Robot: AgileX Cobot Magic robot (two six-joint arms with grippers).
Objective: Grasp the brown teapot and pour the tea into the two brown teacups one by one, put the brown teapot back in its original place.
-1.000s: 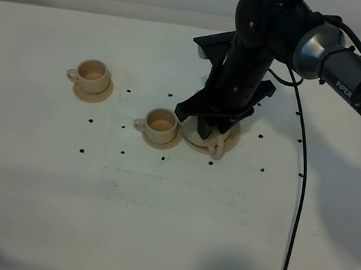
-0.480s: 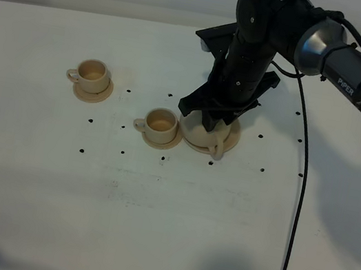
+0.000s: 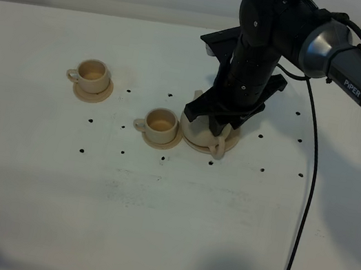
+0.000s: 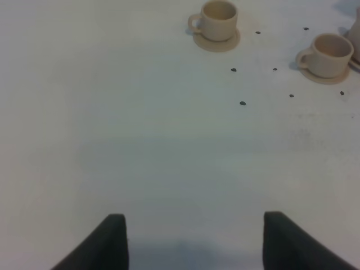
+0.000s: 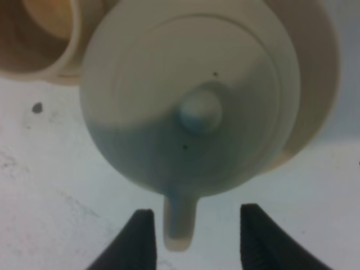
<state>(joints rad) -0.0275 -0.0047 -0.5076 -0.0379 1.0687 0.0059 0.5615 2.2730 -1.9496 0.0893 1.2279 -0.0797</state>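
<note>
Exterior high view: the right arm comes in from the right, elbow raised, wrist turned straight down over the brown teapot [image 3: 197, 131]. The teapot stands on its wide saucer [image 3: 233, 143] on the counter [image 3: 150, 227]. 1 teacup [image 3: 161, 123] sits just beside the teapot; the other teacup [image 3: 93, 74] is well apart.

Left wrist view: the left tool [image 4: 197, 242] hangs over the counter, its 2 fingers apart.

Right wrist view: the right tool [image 5: 197, 239] has its 2 fingers apart either side of the teapot's loop handle [image 5: 180, 225], with a gap on each side.
</note>
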